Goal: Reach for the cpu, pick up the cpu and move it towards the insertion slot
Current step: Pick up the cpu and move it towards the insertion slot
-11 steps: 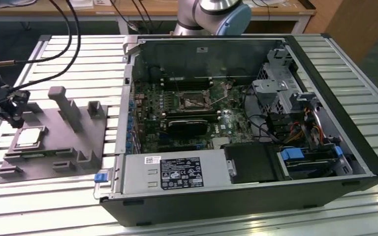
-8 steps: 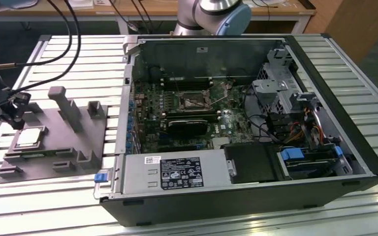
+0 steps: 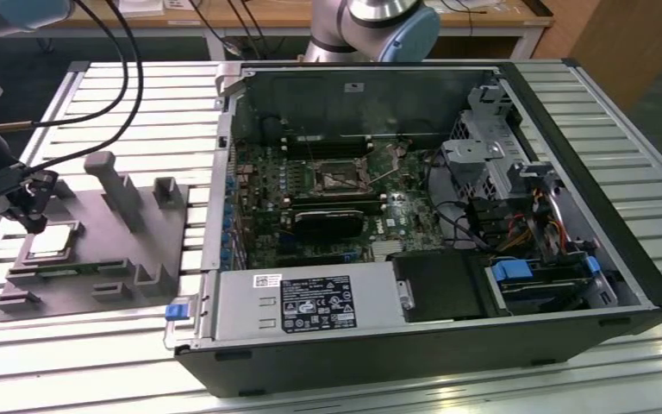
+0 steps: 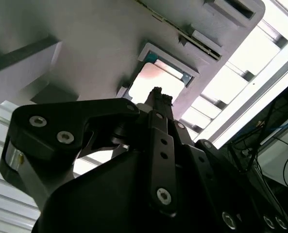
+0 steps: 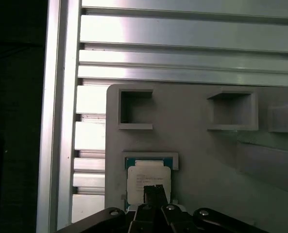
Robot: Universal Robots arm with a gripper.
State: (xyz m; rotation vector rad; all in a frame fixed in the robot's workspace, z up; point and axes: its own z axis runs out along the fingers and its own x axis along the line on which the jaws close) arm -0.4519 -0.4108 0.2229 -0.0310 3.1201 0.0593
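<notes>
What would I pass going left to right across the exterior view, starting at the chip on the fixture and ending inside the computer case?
cpu → tall grey fixture post → insertion slot → drive bay with blue tab

fixture plate (image 3: 101, 254) is set on the slatted table (image 3: 135, 112) at the exterior view's left; open pc case (image 3: 423, 345) is placed just beside it, to the right. cpu (image 3: 52, 241) is seated in a nest on the plate's left part. gripper (image 3: 34, 222) is positioned directly over the cpu. insertion slot (image 3: 340, 179) is located on the motherboard (image 3: 265, 216) inside the case, well apart from the cpu.
</notes>
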